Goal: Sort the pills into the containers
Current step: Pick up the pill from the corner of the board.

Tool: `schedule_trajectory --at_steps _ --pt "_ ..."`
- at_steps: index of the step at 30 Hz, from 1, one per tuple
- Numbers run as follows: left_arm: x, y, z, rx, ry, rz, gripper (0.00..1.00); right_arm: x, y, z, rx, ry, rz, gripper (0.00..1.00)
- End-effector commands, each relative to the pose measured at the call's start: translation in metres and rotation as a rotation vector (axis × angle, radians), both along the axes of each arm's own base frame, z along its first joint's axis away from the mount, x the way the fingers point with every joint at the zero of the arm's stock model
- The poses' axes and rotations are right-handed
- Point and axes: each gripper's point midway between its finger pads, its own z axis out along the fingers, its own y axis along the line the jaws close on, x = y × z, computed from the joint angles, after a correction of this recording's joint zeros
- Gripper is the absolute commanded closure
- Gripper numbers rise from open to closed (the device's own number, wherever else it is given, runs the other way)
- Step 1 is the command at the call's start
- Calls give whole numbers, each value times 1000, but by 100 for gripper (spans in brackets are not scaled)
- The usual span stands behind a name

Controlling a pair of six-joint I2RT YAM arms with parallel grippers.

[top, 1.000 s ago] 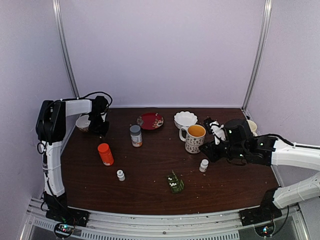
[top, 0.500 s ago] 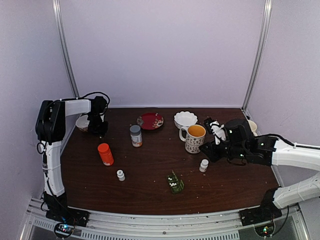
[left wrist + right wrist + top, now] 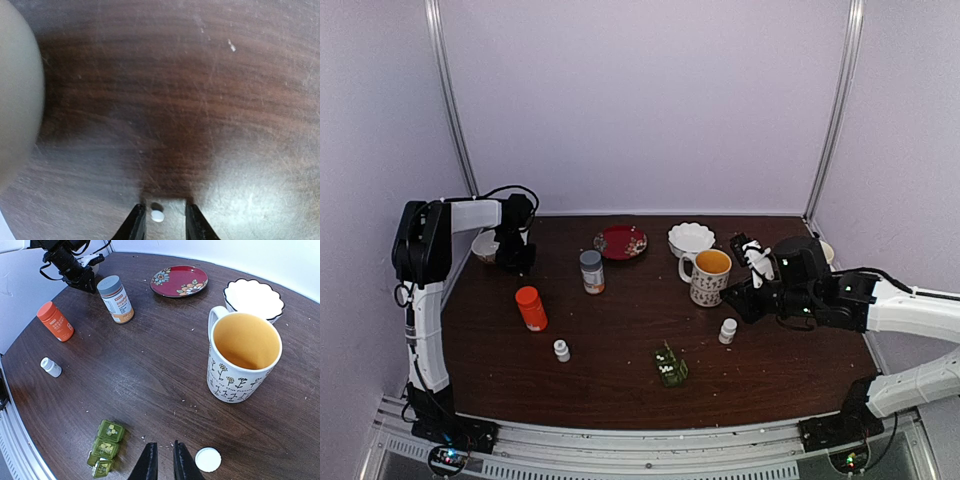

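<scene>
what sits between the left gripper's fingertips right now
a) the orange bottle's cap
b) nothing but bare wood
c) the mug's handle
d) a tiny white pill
d: the left wrist view shows a tiny white pill lying on the table in the gap of the left gripper, whose jaws stand apart on either side of it.

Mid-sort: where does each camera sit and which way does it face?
Top external: high behind the bases, looking down at the table; left arm and right arm show.
Left wrist: straight down at a pill inside the left gripper, bowl at left.
Right wrist: across the table past the right gripper toward mug, pill box and left arm.
Shared: mug and pill box, top and right wrist.
</scene>
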Motion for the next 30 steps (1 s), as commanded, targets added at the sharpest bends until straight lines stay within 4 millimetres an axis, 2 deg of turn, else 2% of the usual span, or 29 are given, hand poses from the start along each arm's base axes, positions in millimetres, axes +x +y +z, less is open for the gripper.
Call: schedule_trajectory --at_steps 1,19,30 --pt "-1 2 -14 -11 26 13 71 4 -6 14 5 -36 -23 87" --pt "-1 3 -17 -9 31 15 82 3 -5 12 6 -31 -22 87" --pt "-2 2 -19 -10 38 8 85 4 -4 11 6 -29 -22 87"
